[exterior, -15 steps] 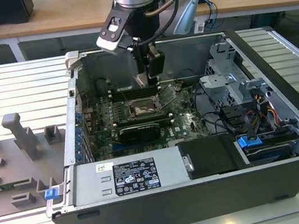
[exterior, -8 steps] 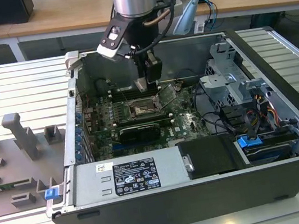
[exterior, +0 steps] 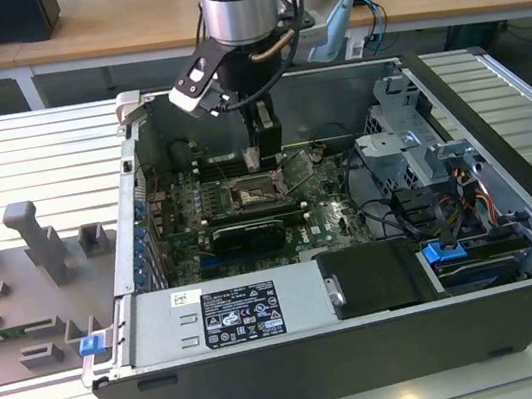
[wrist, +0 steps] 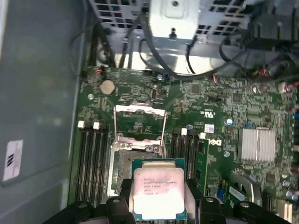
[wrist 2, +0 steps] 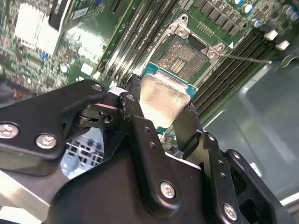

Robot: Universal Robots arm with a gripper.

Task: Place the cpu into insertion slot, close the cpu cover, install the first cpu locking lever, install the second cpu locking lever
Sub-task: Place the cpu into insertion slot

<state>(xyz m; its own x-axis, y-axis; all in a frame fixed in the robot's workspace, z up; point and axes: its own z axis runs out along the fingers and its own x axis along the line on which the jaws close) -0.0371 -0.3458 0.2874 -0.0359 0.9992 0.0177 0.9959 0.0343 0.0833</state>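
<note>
Black end effector (wrist 2: 161, 111) clamped on small square silver-topped cpu (wrist: 159, 191), held over dark square metal-rimmed insertion slot (wrist 2: 184, 58).

Part of slot (wrist: 122, 164) hidden under cpu (wrist: 159, 192) in first wrist view; fingers (wrist 2: 141, 133) cover cpu edges in second wrist view.

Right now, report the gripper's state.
Gripper: shut on the cpu, which is not yet in the slot.
</note>
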